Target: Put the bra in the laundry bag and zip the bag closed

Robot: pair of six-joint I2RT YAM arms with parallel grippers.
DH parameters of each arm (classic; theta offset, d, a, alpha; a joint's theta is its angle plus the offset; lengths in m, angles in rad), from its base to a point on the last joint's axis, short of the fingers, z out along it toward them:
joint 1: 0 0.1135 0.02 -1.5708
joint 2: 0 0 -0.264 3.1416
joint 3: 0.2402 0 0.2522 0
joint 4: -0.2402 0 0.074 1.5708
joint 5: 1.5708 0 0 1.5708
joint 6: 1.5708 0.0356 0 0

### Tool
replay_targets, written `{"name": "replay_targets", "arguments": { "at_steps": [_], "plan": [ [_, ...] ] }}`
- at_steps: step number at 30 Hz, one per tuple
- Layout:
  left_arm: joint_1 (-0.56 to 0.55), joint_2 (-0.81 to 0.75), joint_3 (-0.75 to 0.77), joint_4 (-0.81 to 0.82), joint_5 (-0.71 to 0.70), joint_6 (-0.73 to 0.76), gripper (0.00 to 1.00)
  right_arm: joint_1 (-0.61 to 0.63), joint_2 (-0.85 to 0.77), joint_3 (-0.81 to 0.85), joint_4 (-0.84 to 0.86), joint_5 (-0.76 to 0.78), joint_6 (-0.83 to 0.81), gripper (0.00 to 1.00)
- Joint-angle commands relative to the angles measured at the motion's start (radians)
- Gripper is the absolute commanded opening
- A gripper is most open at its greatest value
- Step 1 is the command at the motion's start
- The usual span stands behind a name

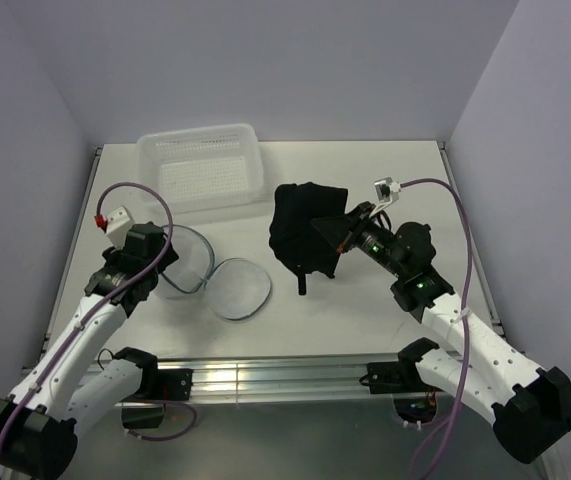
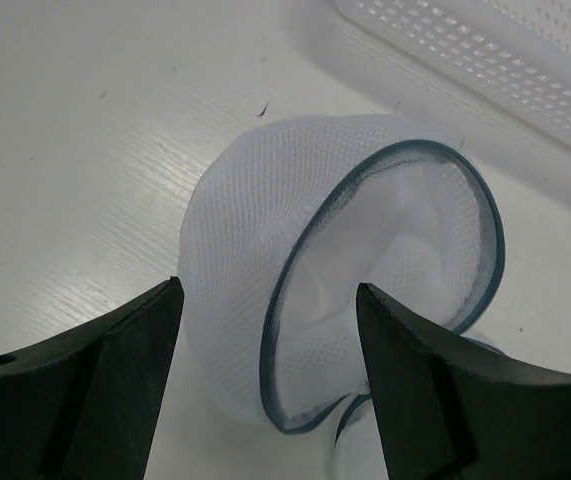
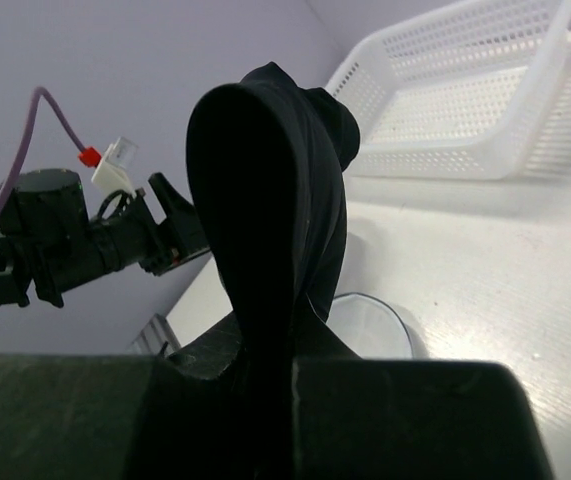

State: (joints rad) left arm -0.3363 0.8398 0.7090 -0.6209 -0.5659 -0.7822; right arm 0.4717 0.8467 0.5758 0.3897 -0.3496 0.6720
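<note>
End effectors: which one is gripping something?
The right end effector, shut on the black bra; the left end effector stands open at the mesh laundry bag.

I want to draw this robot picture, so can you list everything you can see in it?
bra: one, black, held up in the air, right of centre.
laundry bag: one, white mesh with a dark rim, lying open, left of centre.
basket: one, white plastic with holes, at the back.
table: one, white, under everything.
left end effector: one, black, open, close to the laundry bag's rim.
right end effector: one, black, shut on the bra.
</note>
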Motion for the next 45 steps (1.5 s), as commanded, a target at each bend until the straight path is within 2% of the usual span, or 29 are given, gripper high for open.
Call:
{"name": "replay_targets", "arguments": {
  "at_steps": [1,4,8,10,11,12,13,17,19,22,26,29,37,45],
  "plan": [
    [0.016,0.064,0.004,0.087,0.034,-0.014,0.75,0.005,0.006,0.009,-0.006,0.009,-0.031,0.0],
    [0.017,0.074,-0.019,0.134,0.046,-0.017,0.68,0.004,0.012,0.006,-0.008,0.004,-0.035,0.0],
    [0.016,0.065,-0.051,0.179,0.075,-0.012,0.34,0.005,0.012,0.009,-0.012,0.009,-0.04,0.0],
    [0.016,0.059,-0.057,0.193,0.089,-0.008,0.21,0.005,0.009,0.012,-0.015,0.017,-0.041,0.0],
    [0.016,0.059,-0.057,0.2,0.098,-0.005,0.09,0.004,0.008,0.013,-0.018,0.021,-0.045,0.0],
    [0.016,0.056,-0.057,0.205,0.112,-0.005,0.03,0.004,0.003,0.015,-0.02,0.024,-0.046,0.0],
    [0.016,0.055,-0.062,0.21,0.116,-0.003,0.0,0.004,0.0,0.018,-0.026,0.027,-0.046,0.0],
    [0.016,0.012,-0.098,0.268,0.187,-0.005,0.0,0.004,-0.005,0.024,-0.035,0.046,-0.054,0.0],
    [0.013,0.002,-0.123,0.294,0.271,-0.023,0.0,0.004,-0.001,0.033,-0.038,0.049,-0.055,0.0],
    [-0.027,-0.008,-0.143,0.349,0.332,-0.061,0.0,0.005,0.005,0.052,-0.045,0.06,-0.057,0.0],
    [-0.148,-0.013,-0.123,0.389,0.331,-0.109,0.0,0.004,0.008,0.076,-0.049,0.067,-0.06,0.0],
    [-0.194,-0.019,-0.105,0.418,0.337,-0.132,0.0,0.004,0.009,0.104,-0.058,0.072,-0.063,0.0],
    [-0.236,-0.028,-0.201,0.61,0.403,-0.219,0.0,0.005,0.023,0.168,0.011,0.051,-0.02,0.0],
    [-0.241,-0.028,-0.253,0.676,0.409,-0.226,0.0,0.08,0.094,0.183,0.112,0.092,-0.006,0.0]
  ]
}}
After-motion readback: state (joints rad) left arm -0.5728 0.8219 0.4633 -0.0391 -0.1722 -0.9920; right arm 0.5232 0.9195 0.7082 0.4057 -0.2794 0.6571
